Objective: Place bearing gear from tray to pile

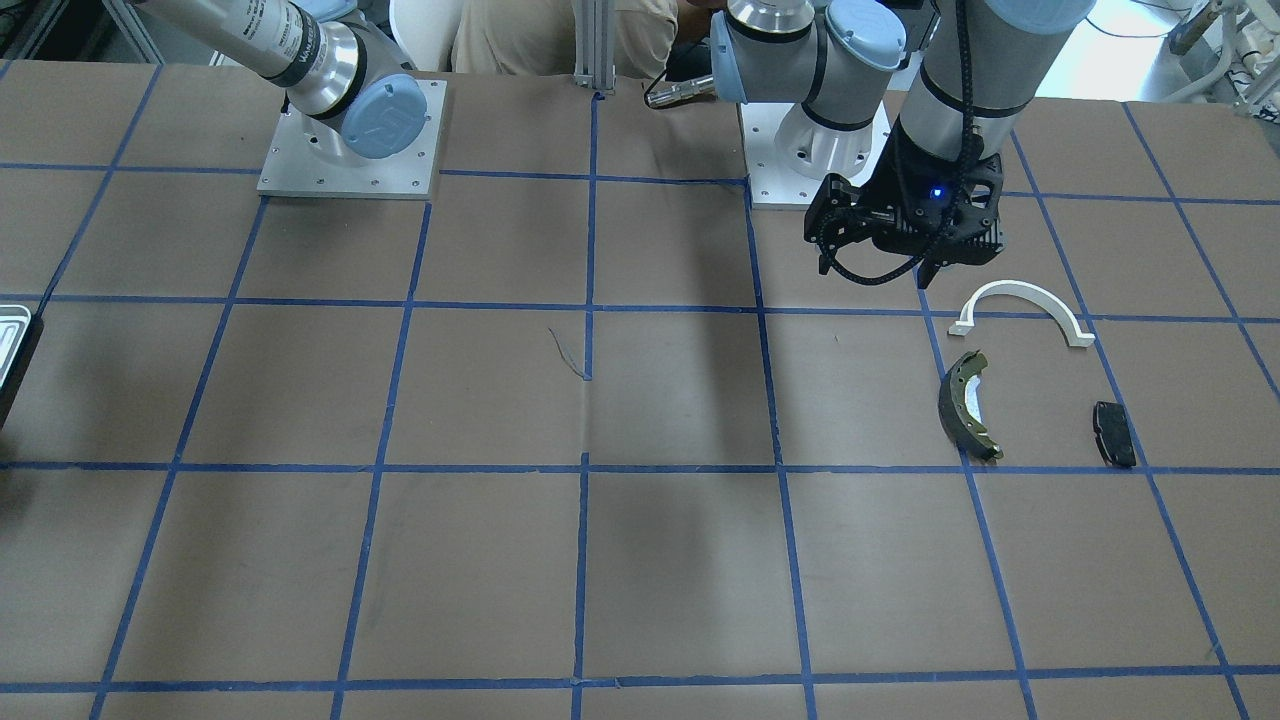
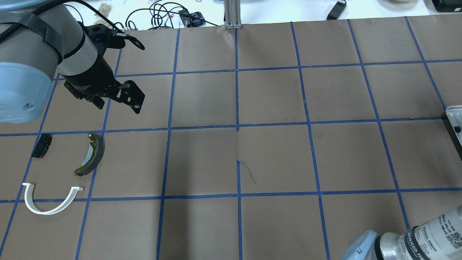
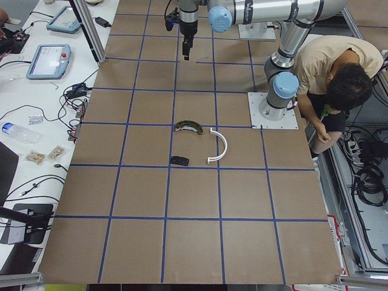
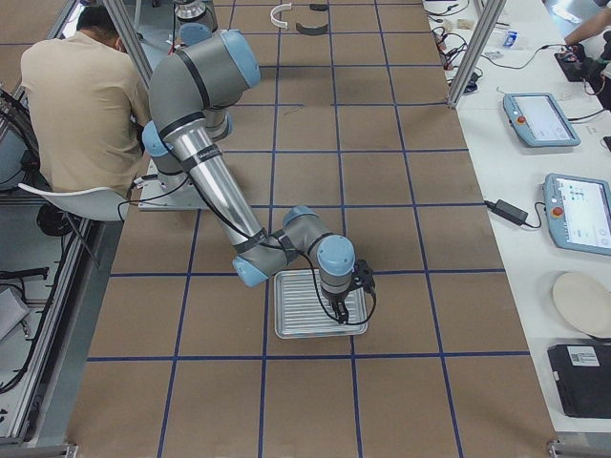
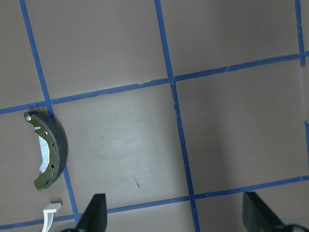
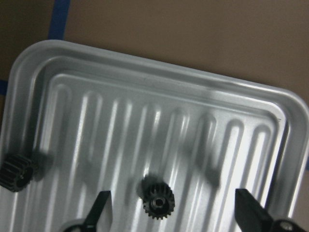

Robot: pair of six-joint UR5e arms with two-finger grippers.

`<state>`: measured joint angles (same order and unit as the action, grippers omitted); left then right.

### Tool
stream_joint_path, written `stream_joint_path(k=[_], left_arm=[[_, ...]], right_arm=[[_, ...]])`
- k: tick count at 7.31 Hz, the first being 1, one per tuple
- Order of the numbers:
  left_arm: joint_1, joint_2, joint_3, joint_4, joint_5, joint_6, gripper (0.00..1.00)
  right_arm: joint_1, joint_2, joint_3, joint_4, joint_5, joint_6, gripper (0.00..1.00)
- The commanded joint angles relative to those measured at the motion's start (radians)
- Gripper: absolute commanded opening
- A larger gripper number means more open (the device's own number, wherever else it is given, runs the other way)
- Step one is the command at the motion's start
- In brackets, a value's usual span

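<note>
The pale metal tray [image 6: 159,77] lies under my right gripper [image 6: 174,212], which is open and hangs just above it. A small dark bearing gear [image 6: 157,202] sits between the open fingers, and a second gear [image 6: 14,173] lies at the tray's left edge. The tray [image 4: 298,324] also shows in the exterior right view. The pile holds a white half-ring bracket [image 1: 1022,305], a dark brake shoe [image 1: 968,405] and a black pad [image 1: 1114,433]. My left gripper [image 2: 119,106] is open and empty, above the table beside the brake shoe [image 5: 48,154].
An operator [image 4: 81,95] sits beside the robot's base. The arms' base plates [image 1: 350,140] stand at the robot's edge of the table. A side bench with tablets [image 4: 539,119] and cables runs along the far edge. Blue tape divides the brown table into squares.
</note>
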<state>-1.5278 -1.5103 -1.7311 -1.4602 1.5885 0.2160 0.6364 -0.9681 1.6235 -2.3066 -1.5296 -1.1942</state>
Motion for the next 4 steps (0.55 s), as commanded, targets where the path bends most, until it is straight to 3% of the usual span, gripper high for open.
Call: stream_joint_path(k=[1,3,4], left_arm=[[0.000,0.005,0.001,-0.008,0.001,0.003,1.00],[0.000,0.002,-0.001,0.001,0.001,0.006,1.00],[0.000,-0.002,-0.001,0.003,-0.002,0.006,1.00]], right_arm=[[0.000,0.012,-0.004,0.001,0.009,0.004,0.81],[-0.001,0.011,-0.004,0.007,0.005,0.013,0.73],[-0.001,0.009,-0.004,0.027,0.002,0.015,0.73]])
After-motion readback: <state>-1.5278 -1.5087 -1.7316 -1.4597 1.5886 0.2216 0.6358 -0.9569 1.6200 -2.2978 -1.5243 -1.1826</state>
